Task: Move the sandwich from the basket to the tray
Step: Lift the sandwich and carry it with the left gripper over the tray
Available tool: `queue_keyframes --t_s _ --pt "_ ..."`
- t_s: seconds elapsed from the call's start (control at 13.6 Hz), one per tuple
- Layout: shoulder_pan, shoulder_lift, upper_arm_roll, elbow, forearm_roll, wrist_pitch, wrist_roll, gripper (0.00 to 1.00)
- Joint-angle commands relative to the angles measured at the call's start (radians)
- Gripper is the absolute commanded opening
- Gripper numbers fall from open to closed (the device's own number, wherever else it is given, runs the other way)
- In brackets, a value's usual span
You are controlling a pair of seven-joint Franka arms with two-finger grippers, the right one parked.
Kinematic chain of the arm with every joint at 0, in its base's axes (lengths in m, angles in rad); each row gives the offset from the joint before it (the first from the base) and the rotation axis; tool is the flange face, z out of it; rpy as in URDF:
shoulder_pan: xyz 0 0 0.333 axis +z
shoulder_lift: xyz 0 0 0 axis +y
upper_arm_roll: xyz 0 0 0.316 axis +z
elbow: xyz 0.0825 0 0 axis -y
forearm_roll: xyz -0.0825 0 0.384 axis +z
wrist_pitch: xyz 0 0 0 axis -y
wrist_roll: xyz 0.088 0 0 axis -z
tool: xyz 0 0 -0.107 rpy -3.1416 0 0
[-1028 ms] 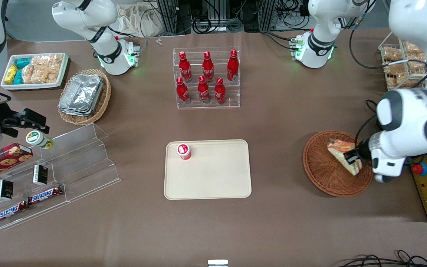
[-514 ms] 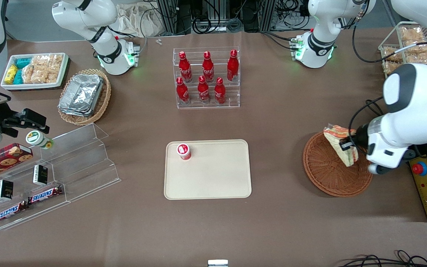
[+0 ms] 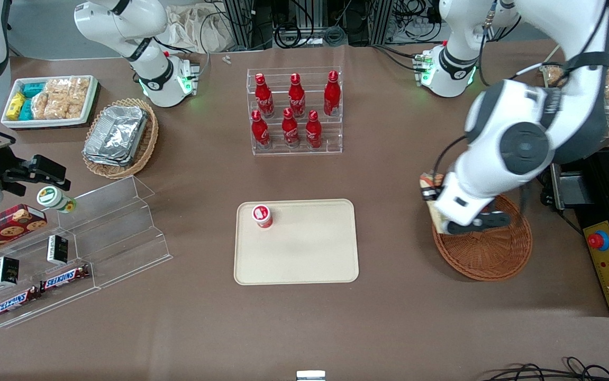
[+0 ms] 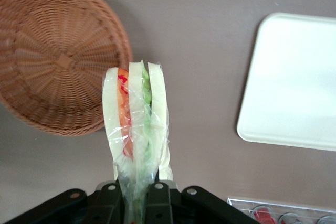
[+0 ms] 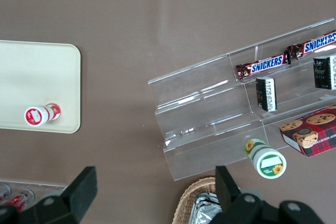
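**Sandwich lifted, carry it across to the tray**

Your sandwich (image 4: 135,121) hangs in the air, pinched at its narrow end by the gripper (image 4: 137,192), which is clamped on the wrapped tip; the wedge points away from the wrist, over bare table just beside the rim of the basket (image 4: 58,51), between basket and tray (image 4: 294,82). In the front view the sandwich (image 3: 430,185) peeps out at the edge of the arm, above the basket's (image 3: 487,254) edge nearest the tray (image 3: 296,242).

To do this step well, I judge you should hold height while crossing the open cloth; travel level toward the tray and lower only once the whole wedge is over its flat floor; aim for the bare middle, apart from the small red-and-white cup (image 3: 262,216) standing in the corner farthest from the camera; the grip is on loose film at the tip, so move smoothly, since a jerk could let it swing or slip.

The wedge shows white bread slices, an orange-red layer and a green layer, all under crinkled clear wrap that glints and bunches at the clamped end.
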Motion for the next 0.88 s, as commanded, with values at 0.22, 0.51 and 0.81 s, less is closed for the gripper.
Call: queue_keyframes --t_s 0.22,0.51,0.81 --pt "-0.183 0.132 0.010 0.070 0.081 0.122 -0.019 0.00" --pt "-0.263 0.246 0.012 0.072 0.098 0.312 -0.098 0.00" --pt "-0.299 0.329 0.018 0.074 0.147 0.389 -0.189 0.00"
